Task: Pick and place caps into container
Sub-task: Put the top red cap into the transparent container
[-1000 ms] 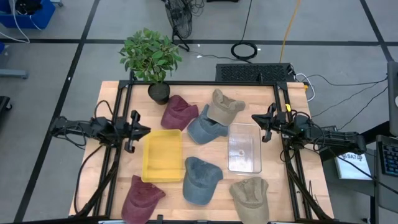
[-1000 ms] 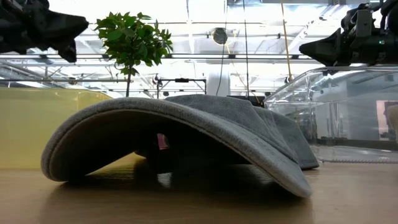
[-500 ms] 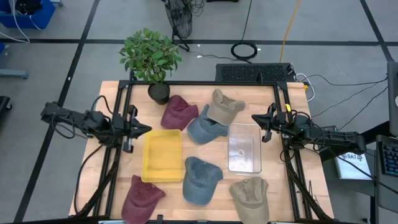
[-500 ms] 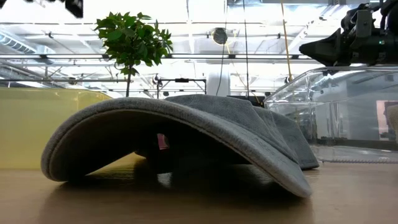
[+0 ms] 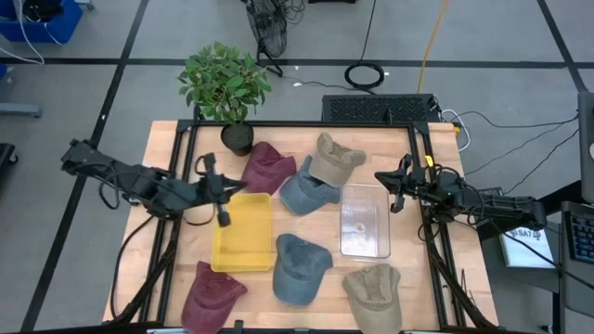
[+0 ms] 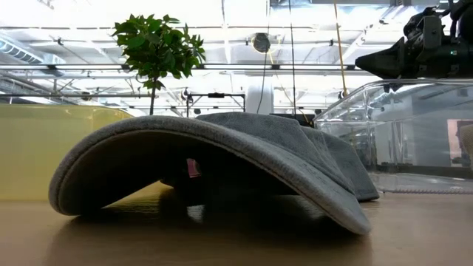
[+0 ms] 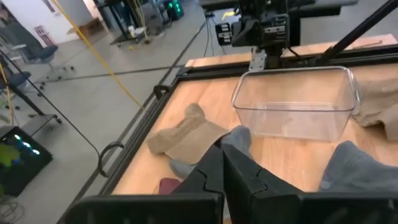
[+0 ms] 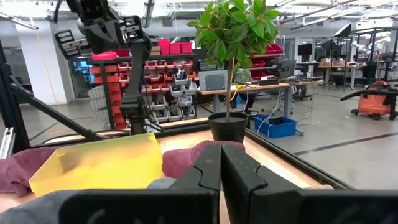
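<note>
your left pincer (image 5: pixel 221 192) is swinging in from the worktop's (image 5: pixel 167 139) left edge and is now hanging over the far-left corner of the yellow bin (image 5: pixel 243 231); half a second ago it was parked further out by the rail. its fingers have finished closing and are pressed together on nothing, as the left wrist view shows. so you're starting the approach, but you'll need to reopen before any grab. nearest targets look like the maroon cap (image 5: pixel 267 167) just beyond the bin and the second maroon cap (image 5: pixel 212 295) below it.

your right pincer (image 5: pixel 391 188) is sitting unchanged beside the clear container (image 5: pixel 364 221), fingers shut and empty.

no caps are in either container yet: the blue-grey cap (image 5: pixel 306 190), the other blue-grey cap (image 5: pixel 299 267), the khaki cap (image 5: pixel 332 156) and the second khaki cap (image 5: pixel 374 290) are all lying on the worktop.

writing: nothing readable on the caps or bins; there's a pink tag under the cap's brim in the low view, too small to read.
</note>
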Controlling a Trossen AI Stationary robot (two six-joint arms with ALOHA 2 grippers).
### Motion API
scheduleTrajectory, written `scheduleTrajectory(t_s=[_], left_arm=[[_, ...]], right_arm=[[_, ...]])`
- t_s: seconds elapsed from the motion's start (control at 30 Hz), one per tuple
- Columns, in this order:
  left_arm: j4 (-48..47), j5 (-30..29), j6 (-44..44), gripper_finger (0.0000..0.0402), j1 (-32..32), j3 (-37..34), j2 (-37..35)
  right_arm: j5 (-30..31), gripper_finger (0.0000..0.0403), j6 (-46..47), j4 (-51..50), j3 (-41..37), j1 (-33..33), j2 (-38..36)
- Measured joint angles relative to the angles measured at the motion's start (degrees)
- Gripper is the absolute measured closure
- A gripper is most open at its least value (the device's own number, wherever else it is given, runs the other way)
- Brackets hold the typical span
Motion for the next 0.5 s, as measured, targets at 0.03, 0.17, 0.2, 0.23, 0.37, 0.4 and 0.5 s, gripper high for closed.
scheduleTrajectory(t_s=[0.03, 0.17, 0.2, 0.23, 0.37, 0.4, 0.5], left_arm=[[-0.2, 0.7, 0.2, 0.0397, 0.8, 0.9, 1.4], [-3.6, 2.6, 0.5, 0.0390, 5.1, 6.1, 8.0], [-5.8, 2.6, 0.2, 0.0391, 6.5, 7.7, 9.5], [-8.3, 2.6, -0.2, 0.0394, 8.3, 9.4, 11.0], [-17.6, 8.0, -2.2, 0.0394, 16.5, 14.5, 15.8], [-18.4, 12.1, -1.3, 0.0387, 18.4, 15.1, 16.9], [-18.3, 22.7, 1.5, 0.0356, 22.6, 15.4, 19.9]], right_arm=[[0.0, 0.0403, 0.0, 0.0, 0.0, 0.0, 0.0], [0.0, 0.0403, 0.0, 0.2, 0.0, 0.0, 0.0], [0.0, 0.0403, 0.0, 0.3, 0.0, 0.0, 0.0], [0.0, 0.0403, 0.0, 0.4, 0.0, 0.0, 0.0], [0.0, 0.0403, 0.0, 0.5, 0.0, 0.0, 0.0], [0.0, 0.0403, 0.0, 0.5, 0.0, 0.0, 0.0], [0.0, 0.0403, 0.0, 0.5, 0.0, 0.0, 0.0]])
